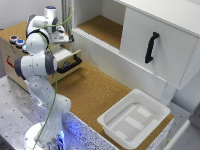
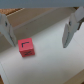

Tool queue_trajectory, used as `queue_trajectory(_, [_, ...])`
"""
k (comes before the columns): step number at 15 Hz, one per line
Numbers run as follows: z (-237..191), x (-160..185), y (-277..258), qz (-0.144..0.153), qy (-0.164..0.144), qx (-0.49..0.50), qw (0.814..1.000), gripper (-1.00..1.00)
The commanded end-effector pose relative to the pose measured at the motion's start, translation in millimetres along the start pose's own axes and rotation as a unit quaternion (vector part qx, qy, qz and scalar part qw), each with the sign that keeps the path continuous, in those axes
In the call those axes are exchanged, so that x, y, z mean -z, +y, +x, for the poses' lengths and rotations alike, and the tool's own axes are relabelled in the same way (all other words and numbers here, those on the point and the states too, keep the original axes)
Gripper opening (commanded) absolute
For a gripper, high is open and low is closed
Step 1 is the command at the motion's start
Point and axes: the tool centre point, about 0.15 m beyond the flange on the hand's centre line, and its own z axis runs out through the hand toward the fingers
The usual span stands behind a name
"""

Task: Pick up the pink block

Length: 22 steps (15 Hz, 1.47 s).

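Observation:
The pink block (image 2: 26,47) is a small cube with a dark mark on its top face. It rests on the white floor of the open drawer (image 2: 52,65) in the wrist view. My gripper (image 2: 39,31) is open above the drawer, with one finger (image 2: 5,27) to one side of the block and the other finger (image 2: 73,29) well off to the other side. The block lies nearer the first finger and touches neither. In the exterior view my gripper (image 1: 64,36) hangs over the drawer (image 1: 65,56), and the block is hidden there.
The drawer belongs to a wooden box and has a black handle (image 1: 71,64). Small round items (image 1: 16,40) sit on the box top. A white bin (image 1: 134,119) stands on the cork table at the exterior view's right. A white cabinet with a black handle (image 1: 151,47) is behind it.

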Motion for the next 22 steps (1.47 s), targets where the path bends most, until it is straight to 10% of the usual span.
queue_trajectory(1, [-11, -9, -1, 0.009, 0.045, 0.007, 0.999, 1.00])
queue_trajectory(2, [2, 1, 1, -0.002, 0.000, 0.005, 1.000, 1.00])
queue_trajectory(12, [29, 14, -20, -0.141, 0.015, 0.165, 0.976, 1.00])
queue_trajectory(22, [23, -30, -46, -0.086, 0.091, 0.147, 0.981, 1.00])
